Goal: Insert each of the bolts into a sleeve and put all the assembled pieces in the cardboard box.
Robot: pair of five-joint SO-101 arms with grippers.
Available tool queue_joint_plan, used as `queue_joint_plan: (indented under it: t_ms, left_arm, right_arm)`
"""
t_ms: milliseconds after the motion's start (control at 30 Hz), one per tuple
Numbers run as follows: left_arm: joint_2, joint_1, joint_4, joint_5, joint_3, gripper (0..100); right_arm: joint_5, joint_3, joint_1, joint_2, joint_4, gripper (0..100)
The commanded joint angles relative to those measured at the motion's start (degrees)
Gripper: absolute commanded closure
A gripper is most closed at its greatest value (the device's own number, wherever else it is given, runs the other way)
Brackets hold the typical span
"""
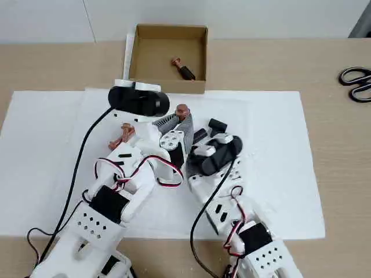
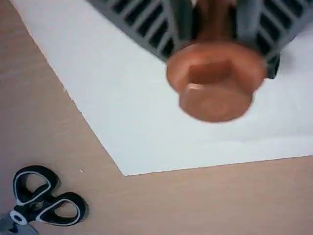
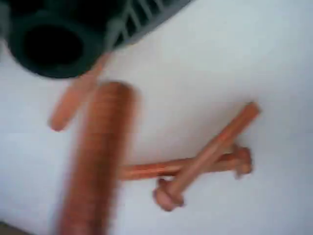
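Left wrist view: bolt (image 2: 215,83), scissors (image 2: 49,199); right wrist view: sleeve (image 3: 49,70), crossed bolts (image 3: 205,159)

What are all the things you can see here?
cardboard box: one, brown, at the table's far edge.
assembled piece: one, copper and black, inside the box.
loose bolts: at least two, copper, crossed on the paper.
spare sleeves: at least two, black, on the paper beside the hands.
paper: one sheet, white, under the arms.
scissors: one pair, black handles, on bare table beside the paper.
table: one, light wood.
left hand: one, grey, shut on a copper bolt.
right hand: one, grey, shut on a black sleeve.
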Motion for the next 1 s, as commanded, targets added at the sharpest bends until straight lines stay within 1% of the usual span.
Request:
queue_joint_plan:
  t_ms: [0, 100, 200, 467, 633, 967]
  left_arm:
    - [-1.8, 0.1, -4.9, -0.6, 1.3, 99]
    - [-1.8, 0.1, -7.7, -1.0, 4.1, 99]
    - [-2.1, 0.1, -9.1, -3.3, 6.1, 99]
    - [-2.1, 0.8, -12.0, -3.3, 8.6, 99]
    - [-2.1, 3.5, -12.0, -3.3, 8.6, 99]
    - [-2.1, 3.3, -11.2, -3.4, 9.9, 99]
  right_arm:
    - [0.3, -0.9, -0.9, -1.0, 0.1, 99.5]
    - [0.3, -0.9, -0.9, -1.1, 0.1, 99.5]
    - [0.3, -0.9, -0.9, -1.2, 0.1, 99.5]
    - [0.3, -0.9, -0.9, -1.2, 0.1, 99.5]
    - [0.3, -0.9, -0.9, -1.2, 0.1, 99.5]
    - [0.3, -0.9, -0.8, -1.2, 0.1, 99.5]
